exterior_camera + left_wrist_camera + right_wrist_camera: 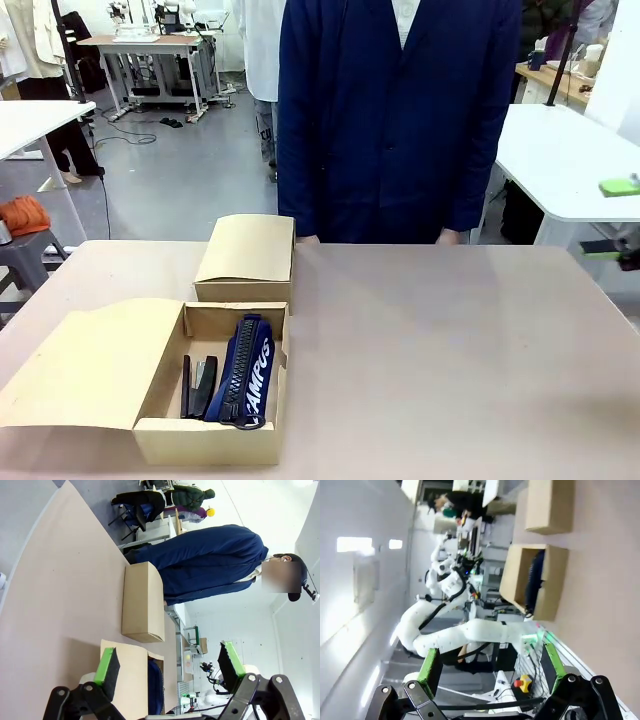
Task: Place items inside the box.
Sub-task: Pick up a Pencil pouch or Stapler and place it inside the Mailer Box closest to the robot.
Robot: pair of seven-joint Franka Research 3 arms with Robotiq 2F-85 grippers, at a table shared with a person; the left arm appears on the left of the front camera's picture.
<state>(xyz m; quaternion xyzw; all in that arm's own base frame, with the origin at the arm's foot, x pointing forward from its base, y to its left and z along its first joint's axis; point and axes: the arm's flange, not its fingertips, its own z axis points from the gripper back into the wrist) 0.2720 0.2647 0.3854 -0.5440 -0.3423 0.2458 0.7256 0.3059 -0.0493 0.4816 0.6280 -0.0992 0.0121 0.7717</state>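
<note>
The open cardboard box (210, 440) stands at the table's near left with its lid flap folded out to the left. Inside lie a long navy pouch (245, 368) with white lettering, a black stapler (206, 385) and a slim black thing (186, 386) beside it. In the left wrist view my left gripper (169, 662) is open and empty, above that box's flap (127, 672), with the pouch (155, 685) just below. My right gripper (490, 662) is open and empty, off the table's right side, far from the box (547, 597). Two green fingertips show at the right edge.
A closed smaller cardboard box (247, 258) stands just behind the open one. A person in a navy coat (395, 120) stands at the far edge, hands down. The table's middle and right (450, 350) are bare. My left arm (470, 630) shows beyond the box.
</note>
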